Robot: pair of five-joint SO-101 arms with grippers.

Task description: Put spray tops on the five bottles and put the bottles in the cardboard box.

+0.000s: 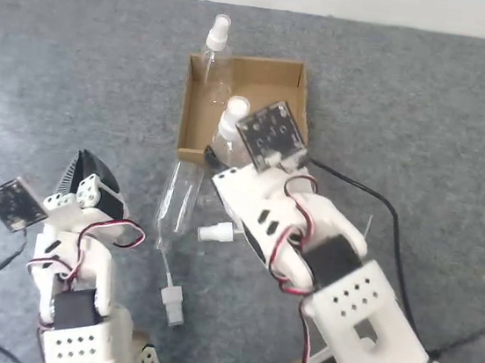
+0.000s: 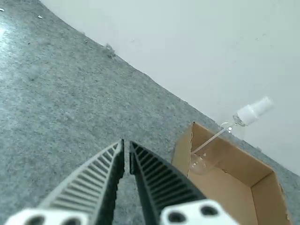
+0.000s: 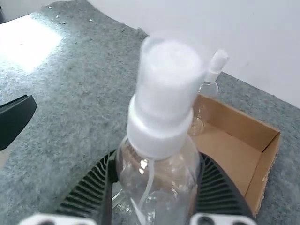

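Right gripper (image 3: 157,174) pinches the held bottle (image 3: 157,136) round its clear body, ribbed black jaws on both sides, white spray top fitted and facing the wrist cam. In the high view this bottle sits just above frame centre, over the lower-left part of the cardboard box (image 1: 294,86), which lies open at top centre. R arm runs from there down to the lower right corner. Boxed bottle (image 1: 217,54), also w/ spray top on, stands in the box's upper-left corner, its top poking past the rim toward the frame's top edge. Left gripper (image 2: 126,149) is at lower left of the high view, jaws pressed together w/ nothing btwn them, well apart from the box. Capless bottle (image 1: 178,198) lies on its side on the grey table (image 1: 430,98) just below the box's lower-left corner, btwn the 2 arms, long axis approx up-down in frame. Loose spray top (image 1: 217,231) lies just right of it, close to the R arm. Tubed spray top (image 1: 173,301) lies lower, near bottom centre, thin tube pointing up toward the capless bottle; can't tell if the tube touches it. Black cable (image 1: 381,203) trails from the R arm toward the right of frame.
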